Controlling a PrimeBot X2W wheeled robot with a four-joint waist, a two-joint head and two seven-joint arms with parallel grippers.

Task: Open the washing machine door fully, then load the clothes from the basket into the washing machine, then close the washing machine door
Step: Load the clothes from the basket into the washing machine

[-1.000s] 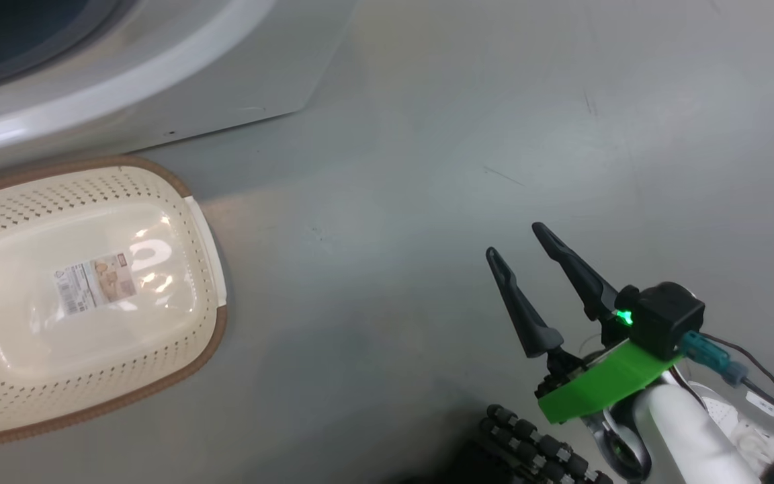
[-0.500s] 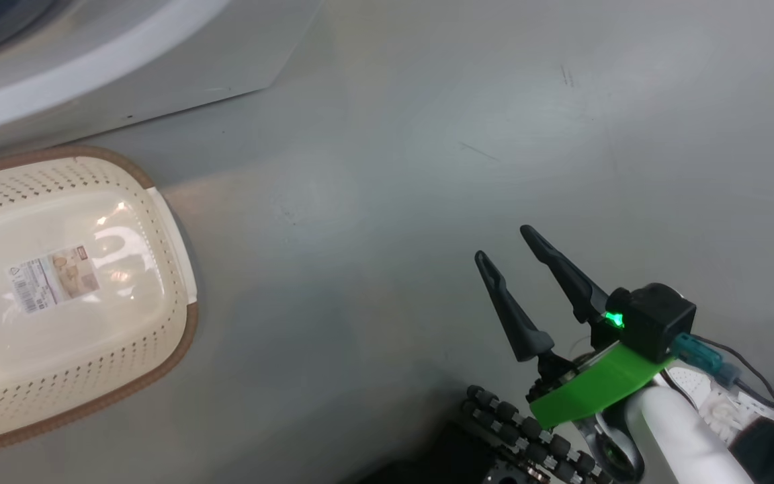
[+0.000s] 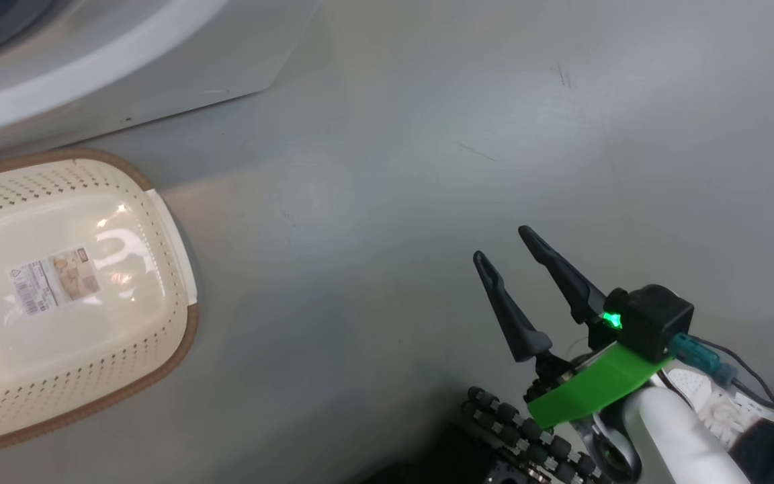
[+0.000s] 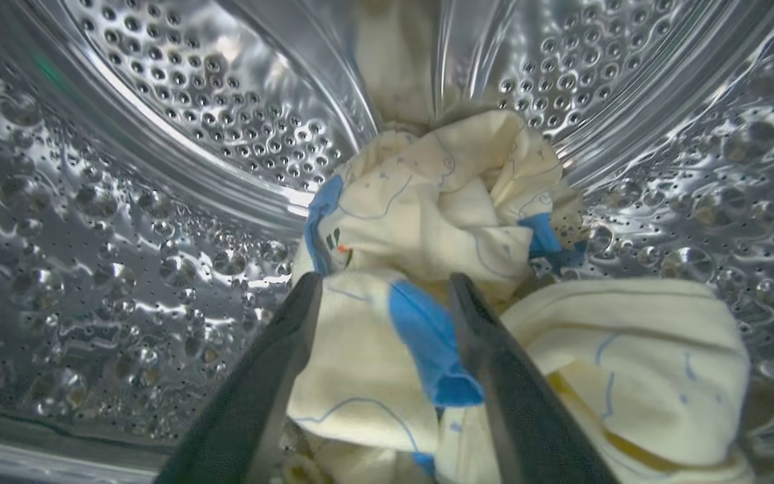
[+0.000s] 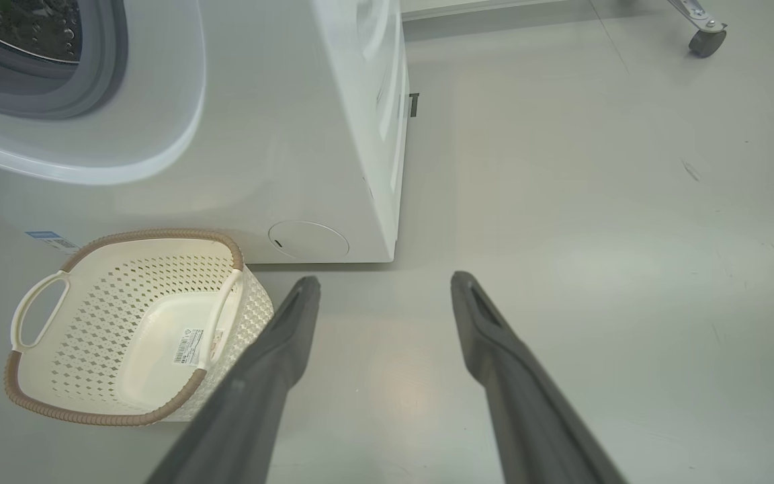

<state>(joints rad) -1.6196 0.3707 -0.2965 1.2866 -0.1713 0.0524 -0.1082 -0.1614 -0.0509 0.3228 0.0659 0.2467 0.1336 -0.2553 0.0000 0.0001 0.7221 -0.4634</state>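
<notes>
Inside the washing machine's perforated steel drum (image 4: 192,101), the cream-yellow clothes (image 4: 441,195) with blue patches lie heaped. My left gripper (image 4: 383,279) is open just above them, with a fold of the fabric lying between its spread fingers. The basket (image 3: 179,336) stands empty on the floor in front of the washing machine (image 3: 158,67), a label on its bottom. My right gripper (image 3: 500,243) hangs open over bare floor, well to the right of the basket. In the right wrist view that gripper (image 5: 384,279) points at the floor beside the basket (image 5: 158,234) and the washing machine (image 5: 279,134). The washing machine door is out of view.
Grey floor stretches to the right of the machine. A caster wheel (image 5: 706,40) stands at the far right. A round cap (image 5: 308,240) sits low on the machine's front. My base's black rollers (image 3: 528,437) are at the bottom edge.
The head camera has turned a little, so the basket and the machine now sit further left in the picture. The right gripper holds its pose, still open.
</notes>
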